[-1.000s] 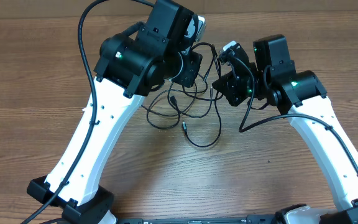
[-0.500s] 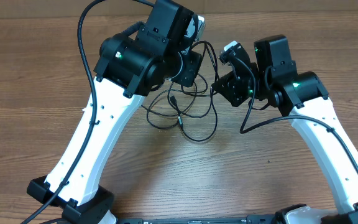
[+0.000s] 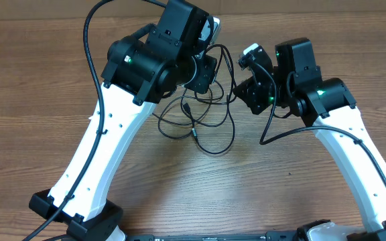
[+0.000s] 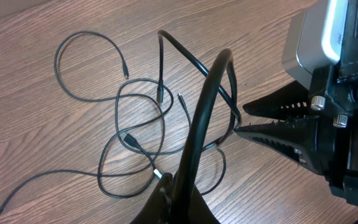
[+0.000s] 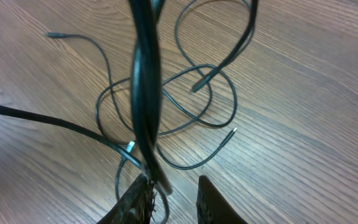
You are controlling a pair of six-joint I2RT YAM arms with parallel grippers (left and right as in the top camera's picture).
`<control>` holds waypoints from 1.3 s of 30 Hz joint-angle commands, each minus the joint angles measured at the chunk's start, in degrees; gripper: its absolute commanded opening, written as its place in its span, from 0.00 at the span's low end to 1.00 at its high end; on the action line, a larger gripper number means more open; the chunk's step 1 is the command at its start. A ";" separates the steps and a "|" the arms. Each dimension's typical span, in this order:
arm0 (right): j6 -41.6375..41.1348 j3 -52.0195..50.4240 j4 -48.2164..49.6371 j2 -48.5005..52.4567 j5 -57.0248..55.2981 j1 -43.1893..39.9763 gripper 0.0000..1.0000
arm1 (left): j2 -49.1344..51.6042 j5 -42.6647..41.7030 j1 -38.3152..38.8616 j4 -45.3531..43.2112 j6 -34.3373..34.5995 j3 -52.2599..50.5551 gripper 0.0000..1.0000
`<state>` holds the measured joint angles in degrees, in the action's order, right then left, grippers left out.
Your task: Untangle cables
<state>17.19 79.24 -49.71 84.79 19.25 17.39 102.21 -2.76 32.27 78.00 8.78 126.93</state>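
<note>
Thin black cables lie in tangled loops on the wooden table between the two arms. In the left wrist view my left gripper is shut on one cable strand, which arches up and over toward my right gripper. My left gripper and right gripper hang close together above the tangle. In the right wrist view my right gripper stands slightly open. A lifted strand runs down against its left finger, and the other finger stays apart from it. Small plug ends lie among the loops.
Thicker black cables wired to the arms run past the left arm and over the right arm. Bare wooden table spreads in front of the tangle and to the far left.
My right gripper has opened a little and shifted slightly right. The lower cable loop has drawn in toward the left and up. The left gripper has stayed shut.
</note>
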 commanded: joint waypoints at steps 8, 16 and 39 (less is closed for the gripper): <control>1.05 1.40 1.75 -0.66 0.52 0.66 0.24 | -1.95 -1.88 0.44 -0.22 -0.87 1.44 0.04; 1.09 1.40 2.10 0.22 2.69 0.66 0.14 | -1.95 -4.55 0.44 -0.22 -0.87 1.44 0.04; -10.16 1.40 -7.37 0.20 -11.80 -2.54 0.04 | -1.95 29.92 -3.61 3.74 14.84 1.44 0.04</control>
<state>11.99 79.24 -57.01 84.82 10.85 17.06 102.21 17.63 31.11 80.97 17.67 126.93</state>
